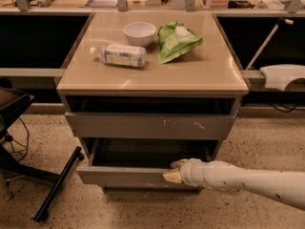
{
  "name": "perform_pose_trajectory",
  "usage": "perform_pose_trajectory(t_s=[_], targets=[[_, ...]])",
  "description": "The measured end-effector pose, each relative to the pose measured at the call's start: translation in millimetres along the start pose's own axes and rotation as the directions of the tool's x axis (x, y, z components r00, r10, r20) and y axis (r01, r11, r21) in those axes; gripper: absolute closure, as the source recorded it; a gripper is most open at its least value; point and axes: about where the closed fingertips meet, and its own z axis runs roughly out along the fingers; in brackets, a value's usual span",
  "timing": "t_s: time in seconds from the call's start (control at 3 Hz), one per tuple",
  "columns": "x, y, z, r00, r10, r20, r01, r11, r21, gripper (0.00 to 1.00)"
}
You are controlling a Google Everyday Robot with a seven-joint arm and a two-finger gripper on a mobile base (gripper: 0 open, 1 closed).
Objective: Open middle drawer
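Note:
The middle drawer (pixel 124 176) is a wide, shallow grey drawer with a flat front. It stands pulled partly out of the cabinet, and its dark grey inside (pixel 147 152) shows. A small pale chip marks its lower edge. My gripper (pixel 174 171), on a white arm coming in from the lower right, sits at the top edge of the drawer front, right of centre. One pale finger is in front of the edge and one is behind it, closed on the front.
The grey front with white scratches (pixel 152 126) is above and partly open. On the tan cabinet top (pixel 200 75) lie a water bottle (pixel 119 55), a white bowl (pixel 139 33) and a green bag (pixel 176 42). A black chair base (pixel 57 185) stands on the floor at left.

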Motion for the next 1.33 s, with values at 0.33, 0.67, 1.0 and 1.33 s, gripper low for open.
perform_pose_trajectory(t_s=[0.33, 0.67, 1.0, 1.33], targets=[[0.0, 0.0, 0.0, 1.0, 0.0, 0.0, 0.0, 1.0, 0.0, 1.0], [1.7, 1.5, 1.4, 1.0, -0.004, -0.009, 0.004, 0.9999, -0.016, 1.0], [10.7, 20.0, -2.1, 0.999, -0.034, -0.015, 0.034, 0.9981, -0.053, 1.0], [6.6, 20.3, -6.3, 0.999, -0.035, -0.015, 0.034, 0.998, -0.053, 1.0]])
